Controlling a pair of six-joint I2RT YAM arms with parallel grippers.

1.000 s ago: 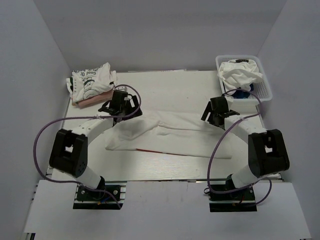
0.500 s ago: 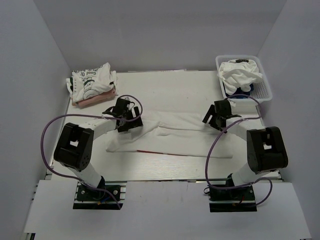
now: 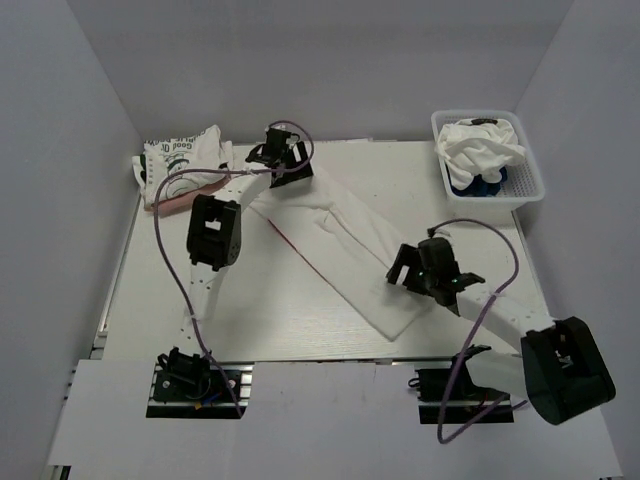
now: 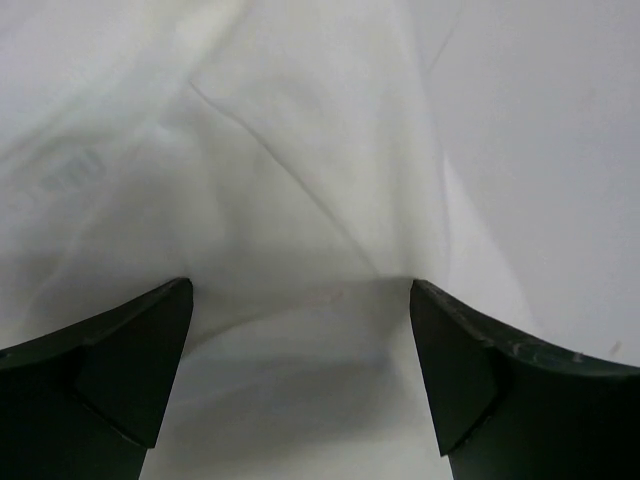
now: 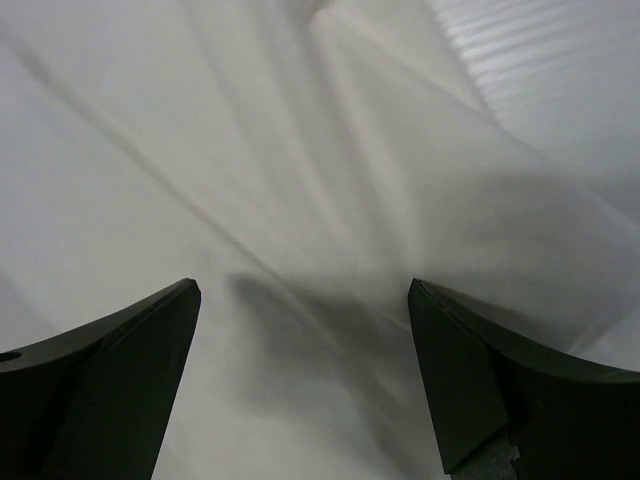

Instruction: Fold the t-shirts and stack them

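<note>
Near-left table point(image 3: 250, 320) lies open; the white t-shirt point(image 3: 350, 235) slants across the middle, folded t-shirt stack point(image 3: 185, 165) blocks the far-left corner, lattice basket point(image 3: 530, 187) the far-right.

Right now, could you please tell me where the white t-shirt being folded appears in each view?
Top external: the white t-shirt lies diagonally across the table, far left to near right.
Left wrist: it covers most of the frame.
Right wrist: it fills the frame except bare table, top right.
Landmark: left gripper at its far end, right gripper at its near end.
</note>
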